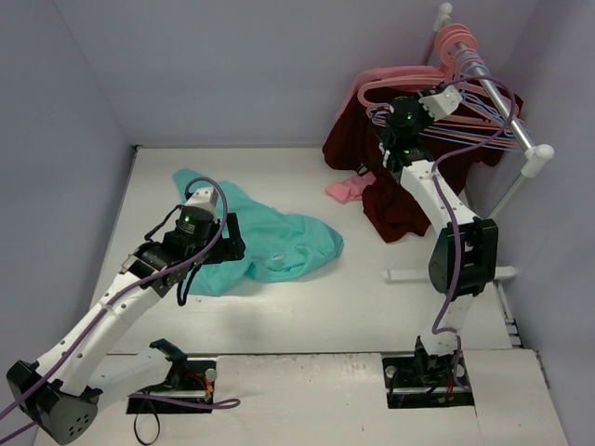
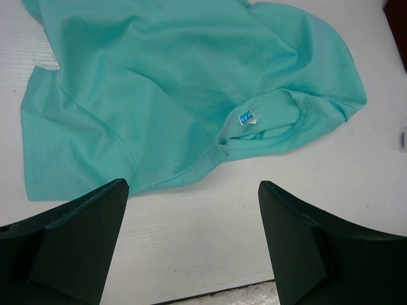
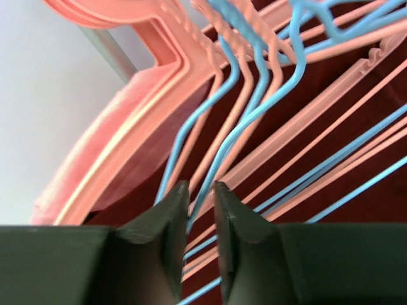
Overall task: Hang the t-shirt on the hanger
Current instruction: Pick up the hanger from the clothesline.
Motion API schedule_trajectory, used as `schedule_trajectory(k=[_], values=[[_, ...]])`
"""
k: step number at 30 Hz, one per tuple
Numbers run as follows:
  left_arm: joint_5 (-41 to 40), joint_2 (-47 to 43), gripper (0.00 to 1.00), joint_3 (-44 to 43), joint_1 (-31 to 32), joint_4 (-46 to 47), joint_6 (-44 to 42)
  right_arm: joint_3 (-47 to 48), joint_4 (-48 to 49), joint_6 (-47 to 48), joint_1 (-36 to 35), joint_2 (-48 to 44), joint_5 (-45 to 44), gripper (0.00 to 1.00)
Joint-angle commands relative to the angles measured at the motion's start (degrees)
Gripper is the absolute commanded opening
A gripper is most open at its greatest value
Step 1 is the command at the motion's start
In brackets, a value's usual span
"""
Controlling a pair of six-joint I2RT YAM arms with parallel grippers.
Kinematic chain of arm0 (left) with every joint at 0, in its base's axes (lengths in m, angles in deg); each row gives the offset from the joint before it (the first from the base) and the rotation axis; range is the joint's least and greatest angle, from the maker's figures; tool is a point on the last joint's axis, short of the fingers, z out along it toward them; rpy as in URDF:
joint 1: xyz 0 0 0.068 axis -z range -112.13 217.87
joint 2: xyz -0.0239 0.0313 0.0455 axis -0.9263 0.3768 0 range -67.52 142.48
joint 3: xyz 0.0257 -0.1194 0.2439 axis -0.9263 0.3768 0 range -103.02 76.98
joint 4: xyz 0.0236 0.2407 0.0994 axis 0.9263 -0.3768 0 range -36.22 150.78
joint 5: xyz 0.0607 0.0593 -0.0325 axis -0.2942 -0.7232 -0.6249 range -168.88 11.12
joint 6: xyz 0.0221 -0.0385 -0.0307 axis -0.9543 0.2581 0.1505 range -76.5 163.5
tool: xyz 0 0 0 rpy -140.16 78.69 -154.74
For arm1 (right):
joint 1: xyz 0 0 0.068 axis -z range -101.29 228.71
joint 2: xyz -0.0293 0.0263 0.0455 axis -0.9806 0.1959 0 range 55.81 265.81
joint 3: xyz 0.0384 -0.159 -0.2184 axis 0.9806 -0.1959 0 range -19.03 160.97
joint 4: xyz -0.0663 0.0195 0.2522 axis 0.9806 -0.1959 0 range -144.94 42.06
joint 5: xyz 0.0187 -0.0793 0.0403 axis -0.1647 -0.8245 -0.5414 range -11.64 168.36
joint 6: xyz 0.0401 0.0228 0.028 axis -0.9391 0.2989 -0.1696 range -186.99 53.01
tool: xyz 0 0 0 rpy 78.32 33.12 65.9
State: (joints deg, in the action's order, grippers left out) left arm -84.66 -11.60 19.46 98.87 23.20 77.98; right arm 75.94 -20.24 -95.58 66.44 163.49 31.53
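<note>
Two arms, two very different amounts of room. The left gripper (image 2: 193, 185) hangs with its jaws wide apart just off the near hem of the t-shirt (image 1: 270, 246). The shirt lies crumpled left of centre on the table (image 1: 353, 297), with bare surface on its near side and out to the right. In the left wrist view its top edge is cut off.

The right gripper (image 3: 200, 187) is jammed into the crowded rack (image 1: 507, 111) in the far right corner. Its jaws are almost together, with the hanger (image 3: 224, 145) running into the slim gap. Can't tell if it's actually pinched. Pink hangers (image 3: 146, 95) and a maroon garment (image 1: 395, 209) crowd in behind.
</note>
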Motion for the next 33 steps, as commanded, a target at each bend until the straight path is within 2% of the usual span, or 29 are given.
schedule_trajectory(k=[1, 4, 6, 26, 33], values=[[0.02, -0.2, 0.79, -0.66, -0.24, 1.24, -0.55, -1.9, 5.8, -0.02, 1.37, -3.4, -1.53, 0.13], [0.15, -0.12, 0.79, -0.5, -0.24, 1.21, -0.47, -4.49, 6.04, 0.01, 1.62, -4.81, -2.11, 0.03], [0.28, 0.01, 0.79, -0.49, -0.24, 1.23, -0.47, -5.68, 6.22, 0.06, 1.54, -5.8, -1.92, 0.0], [0.86, 2.41, 0.79, -1.27, -0.24, 1.39, 0.06, -19.96, 7.02, 0.74, -1.68, -21.72, -2.14, 0.0], [0.65, 2.74, 0.79, -1.72, -0.24, 1.25, -0.15, -25.92, 6.94, -0.27, -6.13, -28.28, -0.81, 0.0]])
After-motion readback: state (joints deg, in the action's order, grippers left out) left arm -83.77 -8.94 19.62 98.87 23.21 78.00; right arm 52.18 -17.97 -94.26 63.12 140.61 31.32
